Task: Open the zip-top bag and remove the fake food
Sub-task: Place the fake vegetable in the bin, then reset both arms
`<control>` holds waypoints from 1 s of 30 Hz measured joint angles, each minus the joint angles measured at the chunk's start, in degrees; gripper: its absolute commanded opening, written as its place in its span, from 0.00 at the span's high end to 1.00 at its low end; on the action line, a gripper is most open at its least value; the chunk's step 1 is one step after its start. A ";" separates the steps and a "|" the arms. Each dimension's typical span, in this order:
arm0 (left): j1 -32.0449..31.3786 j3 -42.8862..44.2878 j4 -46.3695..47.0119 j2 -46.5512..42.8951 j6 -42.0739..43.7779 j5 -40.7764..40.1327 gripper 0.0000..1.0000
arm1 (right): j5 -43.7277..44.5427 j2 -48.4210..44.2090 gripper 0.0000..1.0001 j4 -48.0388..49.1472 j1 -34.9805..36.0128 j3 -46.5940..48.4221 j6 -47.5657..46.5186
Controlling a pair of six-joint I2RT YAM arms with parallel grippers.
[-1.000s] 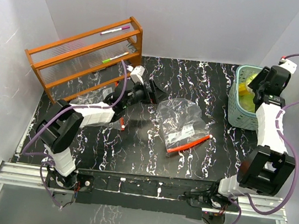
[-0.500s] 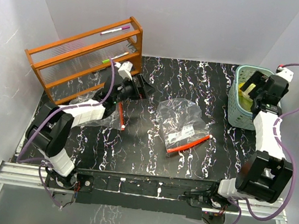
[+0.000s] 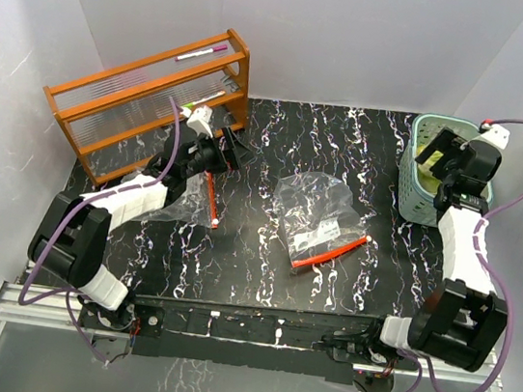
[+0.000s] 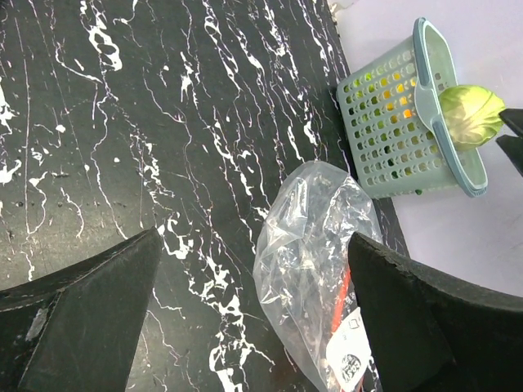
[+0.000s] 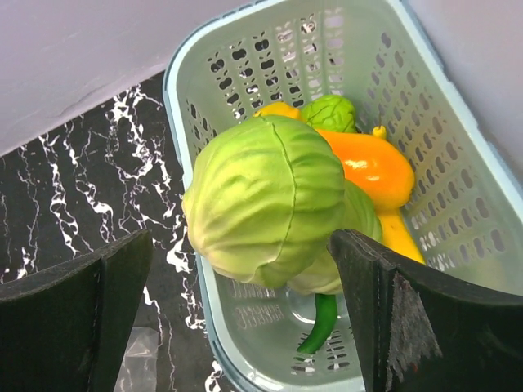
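My right end effector (image 5: 241,238) gapes wide above the pale-teal slotted plastic basket (image 5: 458,163), holding nothing. The pale-green toy cabbage ball (image 5: 265,196) tops the toy pieces (image 5: 368,167) inside. I judge this the drop-off; next, lift clear.

Between right fingers (image 5: 425,327): cabbage (image 5: 265,200) fills gap, piled basket (image 5: 458,147) under it. Between left fingers (image 4: 82,318): bare tabletop (image 4: 122,122), open passage; crumpled bag (image 4: 315,237) ahead, basket beyond.

The clear crinkled plastic zip-top bag (image 4: 315,237) shines glossy; the pale-green plastic cabbage ball (image 5: 265,200) looks smooth.
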 measured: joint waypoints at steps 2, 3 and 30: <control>0.07 0.00 -0.37 -0.09 0.04 0.04 0.03 | 0.81 -1.88 0.02 0.04 0.11 -0.37 -0.04; 0.07 0.00 -0.50 -0.09 0.02 0.09 0.03 | 1.11 -2.71 0.02 0.33 0.11 -0.37 -0.09; 3.52 -2.14 -9.84 -9.25 3.23 -4.07 0.03 | -8.61 -4.35 0.02 30.67 19.82 -36.35 -7.80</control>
